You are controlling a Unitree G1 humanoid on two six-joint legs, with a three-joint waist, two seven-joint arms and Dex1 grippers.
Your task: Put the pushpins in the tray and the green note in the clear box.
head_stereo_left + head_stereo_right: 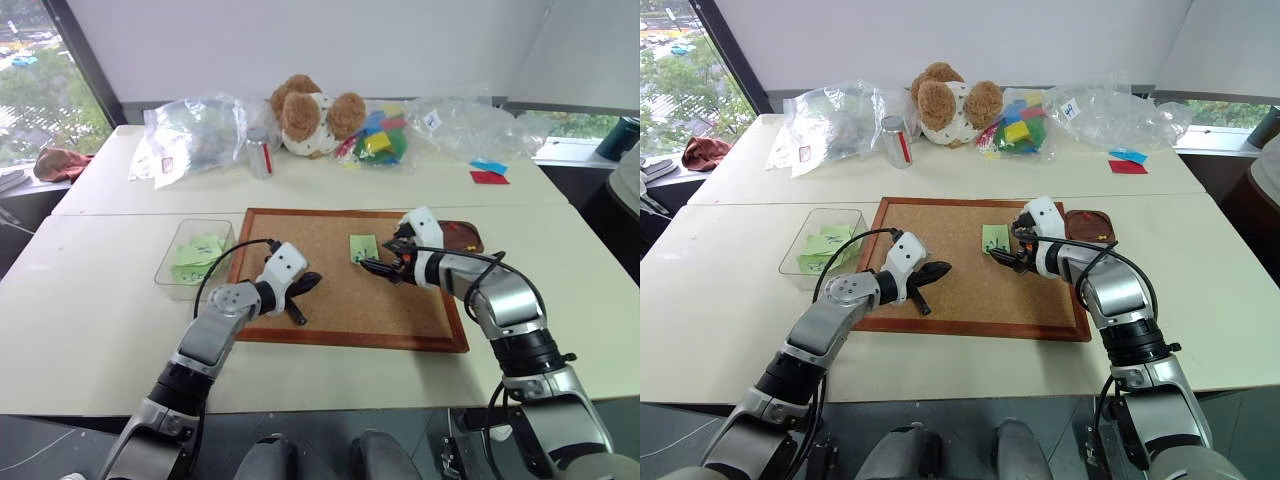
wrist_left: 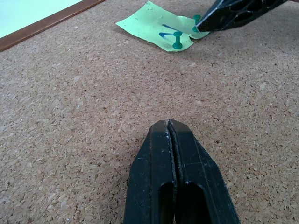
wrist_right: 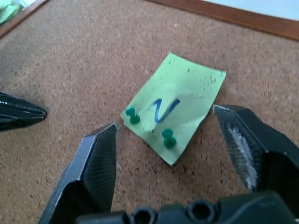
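With the right tool released astride the pale-green square paper note, one small green pushpin should be centred, then pinched squarely.

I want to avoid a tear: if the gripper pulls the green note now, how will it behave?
Likely floppy: the note is thin paper with one edge lifting. Two pushpins pin it to the cork board, so pulling probably tears or crumples it.

two pale tables butt together under even daylight. behind them rises a plain white wall. windows at both far corners show green trees, with a dark frame slanting beside the left pane.
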